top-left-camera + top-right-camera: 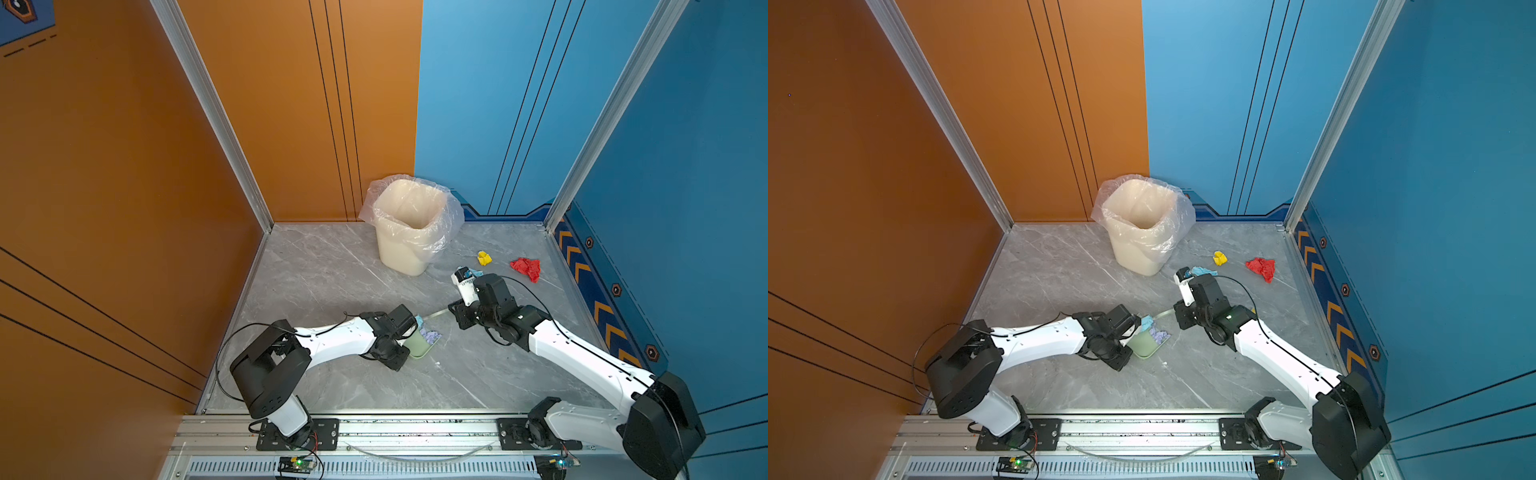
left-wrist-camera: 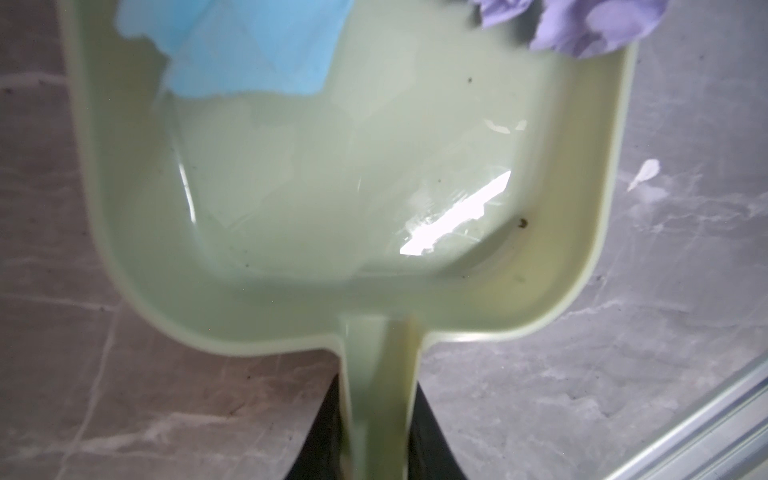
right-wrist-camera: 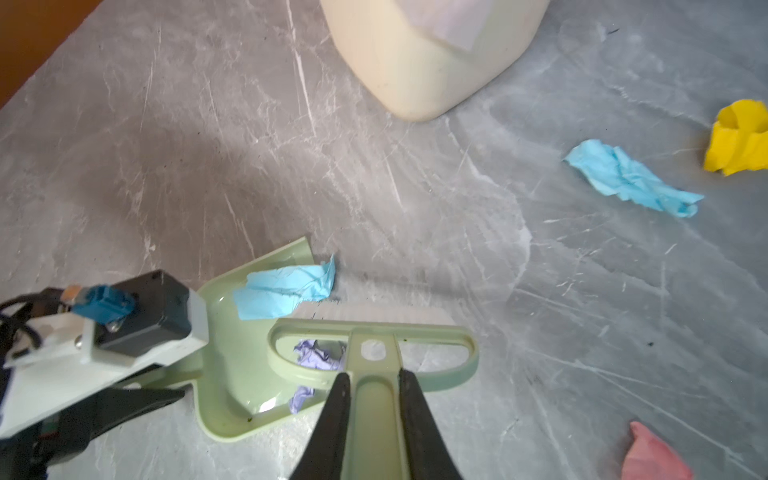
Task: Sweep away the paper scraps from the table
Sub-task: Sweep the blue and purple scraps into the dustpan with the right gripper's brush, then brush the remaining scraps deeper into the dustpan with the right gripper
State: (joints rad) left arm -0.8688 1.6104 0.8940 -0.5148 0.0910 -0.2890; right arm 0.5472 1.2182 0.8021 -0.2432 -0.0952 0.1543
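Where the pale green dustpan point(image 1: 417, 351) is seen low in the middle of both top views, its handle is clamped by the left gripper point(image 2: 376, 390), whose jaws are closed tight on it. Two paper scraps are carried in the dustpan. A light blue scrap point(image 3: 286, 289) is lodged at the front lip. A lilac scrap point(image 3: 318, 357) is seen beside it, through the loop of the brush point(image 3: 432, 332).

The brush is gripped at its handle by the right gripper point(image 3: 375, 378), jaws shut on it. Its white bristles are set at the mouth of the dustpan, touching or just beside the light blue scrap; which cannot be told.

Four more scraps are seen loose on the table point(image 1: 324, 274). A second light blue scrap point(image 3: 631, 178) is found upper right in the right wrist view, with a yellow scrap point(image 3: 739, 137) near it at the right edge. A red scrap point(image 1: 527, 268) is located right of centre in both top views, near the right wall and well apart from the dustpan. A pink scrap point(image 3: 652, 457) is cut off at the lower right corner of the right wrist view.

The cream bin point(image 1: 409, 239) with its clear liner is placed at the back of the table, above the dustpan in the top views, apart from every scrap.
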